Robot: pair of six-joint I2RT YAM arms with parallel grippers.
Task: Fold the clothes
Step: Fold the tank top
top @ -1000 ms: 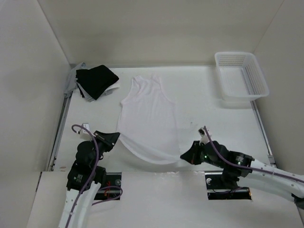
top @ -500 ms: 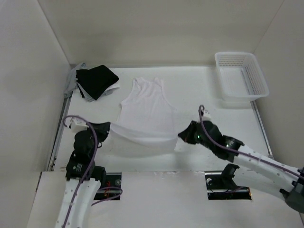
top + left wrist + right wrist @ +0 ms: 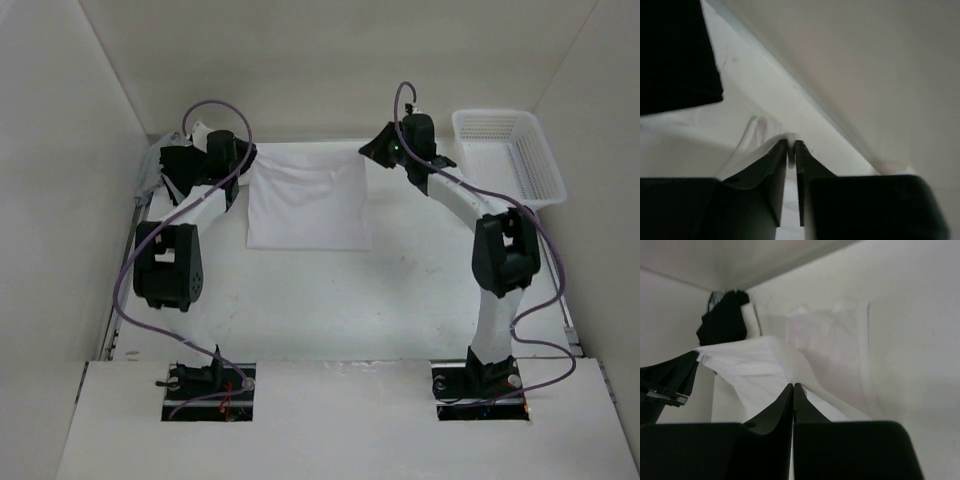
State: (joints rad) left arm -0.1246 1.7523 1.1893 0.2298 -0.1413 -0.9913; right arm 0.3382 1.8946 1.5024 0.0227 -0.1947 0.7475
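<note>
The clothes (image 3: 310, 205), a plain white top, are still being folded in half at the far side of the table, the hem held up in the air along the back edge. My left gripper (image 3: 247, 160) is at the fold's far left corner. In the left wrist view its jaws (image 3: 791, 146) stand a sliver apart with a pinch of white fabric (image 3: 760, 137) between the tips. My right gripper (image 3: 368, 150) is at the far right corner. Its jaws (image 3: 793, 386) are pressed together on the fabric's edge (image 3: 755, 365).
A black garment (image 3: 185, 165) lies on a grey cloth (image 3: 150, 172) in the far left corner, just behind my left wrist. A white plastic basket (image 3: 545, 165) stands at the far right. The back wall is right beyond both grippers.
Both arms have carried the near hem from the table's front up and over to the far edge, and still hold it above the table. Both arms are stretched far out.
</note>
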